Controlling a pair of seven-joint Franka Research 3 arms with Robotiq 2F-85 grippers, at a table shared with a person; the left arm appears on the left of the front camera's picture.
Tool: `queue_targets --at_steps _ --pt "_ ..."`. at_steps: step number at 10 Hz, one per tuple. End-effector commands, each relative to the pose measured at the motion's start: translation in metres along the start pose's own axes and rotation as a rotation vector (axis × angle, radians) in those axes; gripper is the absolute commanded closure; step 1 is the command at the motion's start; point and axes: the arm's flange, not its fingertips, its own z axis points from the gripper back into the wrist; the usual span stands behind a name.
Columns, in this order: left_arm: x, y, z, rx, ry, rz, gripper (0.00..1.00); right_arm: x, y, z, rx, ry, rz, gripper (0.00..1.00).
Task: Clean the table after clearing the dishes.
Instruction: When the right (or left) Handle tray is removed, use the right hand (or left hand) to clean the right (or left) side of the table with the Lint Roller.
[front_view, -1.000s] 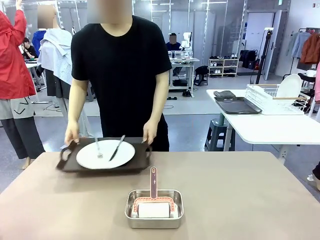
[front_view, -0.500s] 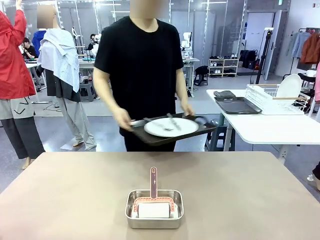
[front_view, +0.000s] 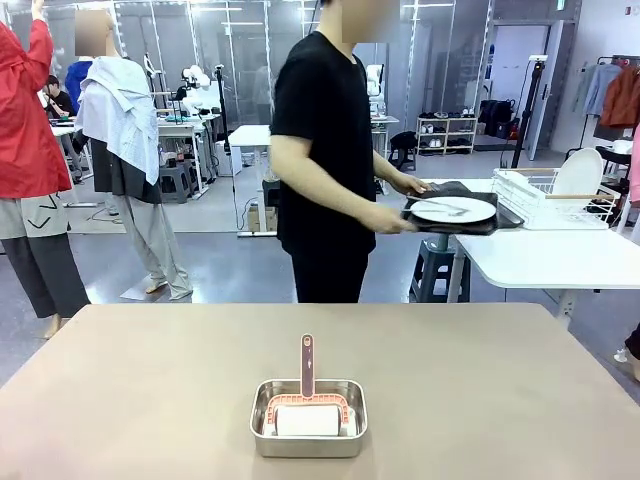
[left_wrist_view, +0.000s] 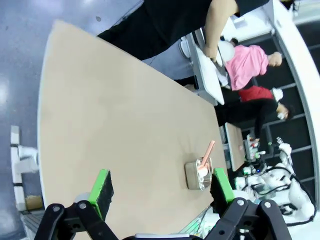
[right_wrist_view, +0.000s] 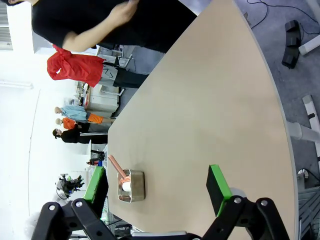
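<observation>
Beyond the far edge, dishes: a white plate (front_view: 452, 210) with cutlery rides a dark tray (front_view: 470, 227) held in the person's hand (front_view: 403, 222), just over the white side table (front_view: 540, 258) and well apart from both arms.
Tabletop: the beige table (front_view: 480, 380) carries no dishes; a steel pan (front_view: 258, 418) sits on it, near the robot's edge and about mid-width.
Cleaning tool: a pink roller (front_view: 307, 420) lies inside the pan.
Long axis: the drum lies crosswise, left to right, while the handle (front_view: 307, 365) runs away from the robot toward the far edge, rising over the pan's far rim.
Left arm: the left gripper (left_wrist_view: 160, 172) has its jaws spread wide and holds nothing; the pan lies ahead of it, close to one green pad in its wrist view.
Right arm: the right gripper (right_wrist_view: 156, 170) is likewise fully spread and empty, with the pan ahead and off toward one pad.
Nearer arm: cannot tell, since the pan sits roughly between the two.
Likely next move: with the dishes off, a reach forward and inward to the handle, with the jaws set across its length.
</observation>
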Motion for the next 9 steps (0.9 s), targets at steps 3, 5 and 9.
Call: queue_targets --at_steps 3,5,9 --pt "0.057 -0.175 -0.125 0.062 0.261 -0.468 0.0 0.0 0.001 -0.001 0.014 -0.009 -0.003 0.0" --pt "0.023 -0.231 -0.204 0.062 0.427 -0.669 0.0 0.0 0.001 -0.001 0.014 -0.009 -0.003 0.0" --pt "-0.003 -0.251 -0.248 0.024 0.532 -0.748 0.0 0.0 0.001 -0.001 0.014 -0.009 -0.003 0.0"
